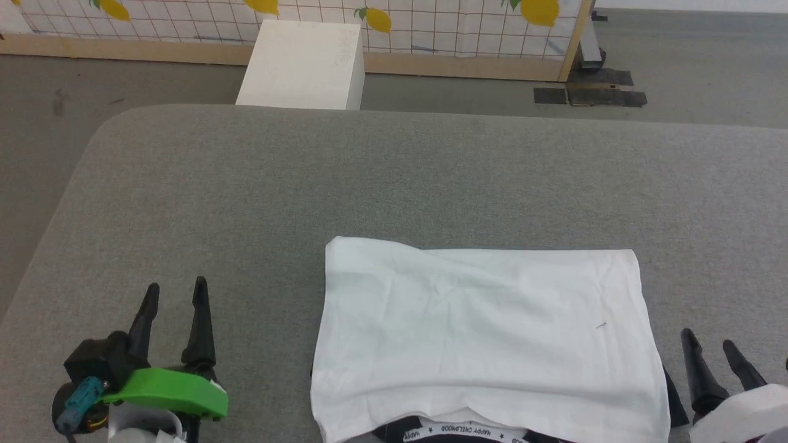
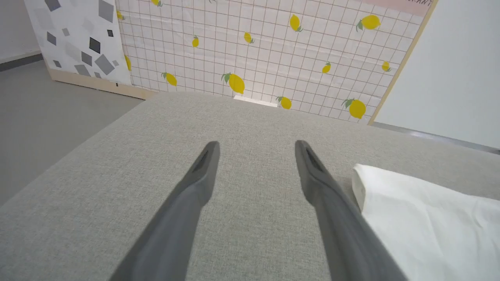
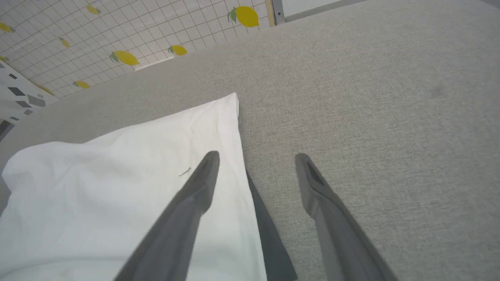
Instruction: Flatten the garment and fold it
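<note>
Grey felt covers the tabletop (image 1: 394, 172), whose rounded far-left corner and long far edge give onto the grey floor (image 1: 37, 135). A wide run of felt stretches across the far half and down the left side. The garment (image 1: 486, 332) lies folded into a white rectangle near the front edge, right of centre. Its black lettered neckband (image 1: 462, 432) peeks out at the near side, and a dark sleeve strip (image 1: 674, 400) shows along its right edge. The left pincer (image 1: 176, 283) hovers well left of it, fingers spread, holding nothing. The right pincer (image 1: 707, 338) sits just beside the garment's right edge, likewise spread and empty. Beyond the tabletop stand a white box (image 1: 301, 64) and a lemon-print screen (image 1: 431, 24).
</note>
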